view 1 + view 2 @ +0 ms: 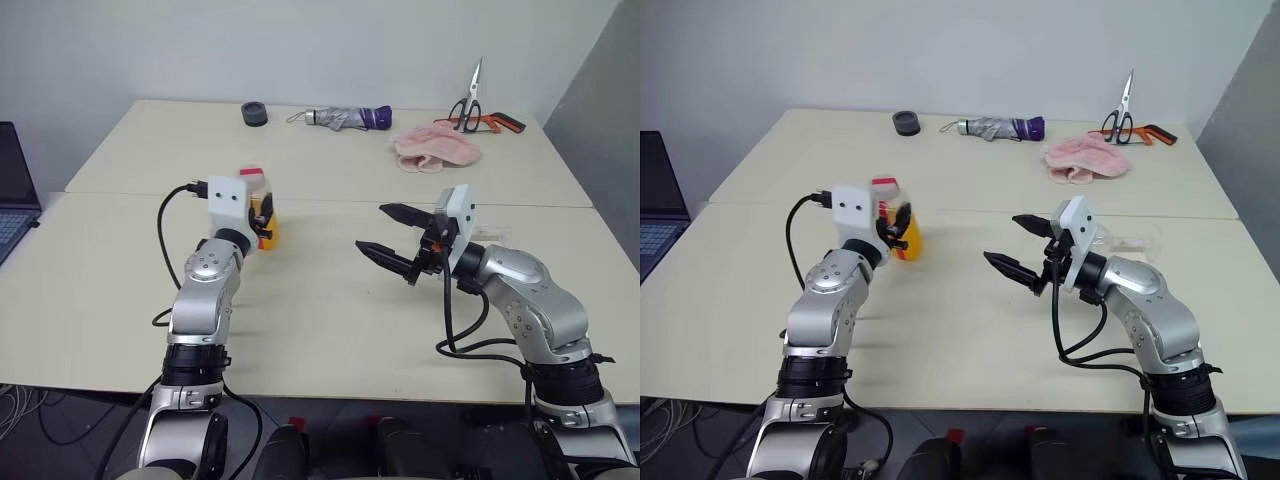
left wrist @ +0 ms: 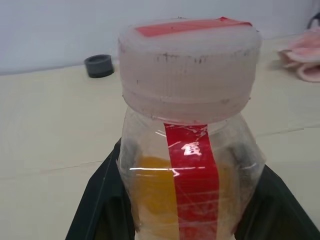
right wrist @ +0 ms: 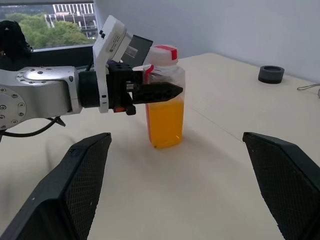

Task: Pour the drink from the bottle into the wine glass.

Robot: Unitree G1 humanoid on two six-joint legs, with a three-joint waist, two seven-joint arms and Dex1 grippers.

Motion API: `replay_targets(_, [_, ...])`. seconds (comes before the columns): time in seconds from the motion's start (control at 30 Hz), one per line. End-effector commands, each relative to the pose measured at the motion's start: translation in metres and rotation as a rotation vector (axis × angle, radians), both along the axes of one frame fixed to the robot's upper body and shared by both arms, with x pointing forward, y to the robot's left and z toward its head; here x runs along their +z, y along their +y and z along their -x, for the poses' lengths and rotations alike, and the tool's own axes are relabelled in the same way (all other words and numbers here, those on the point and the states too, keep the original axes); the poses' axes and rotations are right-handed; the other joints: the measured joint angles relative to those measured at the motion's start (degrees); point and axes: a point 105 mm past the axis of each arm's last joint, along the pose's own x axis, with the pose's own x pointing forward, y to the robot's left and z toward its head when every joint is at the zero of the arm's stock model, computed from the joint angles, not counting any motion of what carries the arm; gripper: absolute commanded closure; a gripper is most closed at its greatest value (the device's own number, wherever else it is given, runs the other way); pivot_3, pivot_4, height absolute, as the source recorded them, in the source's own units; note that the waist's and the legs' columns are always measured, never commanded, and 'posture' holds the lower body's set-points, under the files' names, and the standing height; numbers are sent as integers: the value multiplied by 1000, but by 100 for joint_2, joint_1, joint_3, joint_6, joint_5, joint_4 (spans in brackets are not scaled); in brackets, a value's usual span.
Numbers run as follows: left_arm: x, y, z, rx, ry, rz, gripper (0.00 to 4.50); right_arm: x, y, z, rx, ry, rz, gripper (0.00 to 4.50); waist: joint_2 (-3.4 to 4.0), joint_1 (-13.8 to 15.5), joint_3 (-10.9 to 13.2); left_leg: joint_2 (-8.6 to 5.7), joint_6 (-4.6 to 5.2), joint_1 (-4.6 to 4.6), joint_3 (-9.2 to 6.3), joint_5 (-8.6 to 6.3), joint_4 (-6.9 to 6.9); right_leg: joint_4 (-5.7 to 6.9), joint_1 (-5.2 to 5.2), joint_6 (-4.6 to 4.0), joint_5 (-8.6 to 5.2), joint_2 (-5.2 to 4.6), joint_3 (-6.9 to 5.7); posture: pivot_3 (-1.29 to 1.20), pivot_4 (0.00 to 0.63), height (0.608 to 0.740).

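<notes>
The bottle is clear plastic with a red stripe and a red-and-white cap, and holds the orange-yellow drink in its lower half. It is held upright just above the table, left of centre. My left gripper is shut on its upper body, one black finger on each side. The cap rises above the fingers. My right gripper hovers open to the right of the bottle, pointing toward it, with nothing between its fingers. A faint clear shape behind my right wrist may be the wine glass; I cannot tell how it stands.
At the table's far edge lie a black round object, a folded umbrella, a pink cloth and scissors. A laptop sits at the far left. A seam crosses the tabletop behind the bottle.
</notes>
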Motion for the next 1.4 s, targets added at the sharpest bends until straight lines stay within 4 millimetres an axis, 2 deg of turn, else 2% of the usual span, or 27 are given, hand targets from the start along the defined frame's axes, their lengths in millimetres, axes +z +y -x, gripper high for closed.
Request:
replay_targets(0.03, [24,-26,11,-174,-77,-3,2631,15,-8,7,-16,-73,5,0,0,-1,0,0,0,0,1,0,0,0,0,0,0,0,0,0,150,740])
replay_targets(0.2, [23,-57,22,-420,-53,-8,2631,13,-17,18,-37,-71,48,0,0,-1,0,-1,0,0,1,0,-2,-2,0,0,0,1,0,0,150,740])
replay_targets(0.3, [24,-86,35,-659,-50,-47,2633,17,-21,33,-33,-62,68,0,1,-1,3,-2,0,-1,2,0,-2,-2,-1,0,0,3,0,0,150,740])
replay_targets(0.47, [18,-117,53,-940,-36,-94,2659,33,-21,39,-58,-72,49,0,1,-15,3,-11,0,2,8,0,0,-1,0,1,0,12,-4,0,150,740])
replay_targets(0.57, [14,-129,60,-1046,-35,-148,2662,38,-20,38,-88,-76,38,0,1,-28,3,-8,1,7,14,0,-2,0,0,1,0,19,-3,0,150,740])
replay_targets(0.7, [9,-137,60,-1114,-40,-175,2662,42,-16,35,-129,-75,5,0,1,-21,3,-6,1,3,10,-1,-2,0,-3,0,0,22,0,0,150,740])
replay_targets(0.9, [2,-143,58,-1136,-45,-181,2667,34,-7,36,-107,-73,35,0,1,-12,3,-10,2,-1,14,-1,-1,-3,-4,1,-1,19,-2,0,150,740])
replay_targets(1.3, [0,-143,60,-1153,-39,-167,2668,25,1,23,-134,-82,49,0,1,-13,3,-9,3,-2,13,-1,-1,-2,-7,1,-1,20,-2,0,150,740])
replay_targets(1.4, [0,-143,60,-1155,-38,-166,2668,23,1,20,-142,-87,56,558,1,-13,3,-8,3,-1,14,-1,-1,-2,-7,1,-1,20,-2,0,150,740])
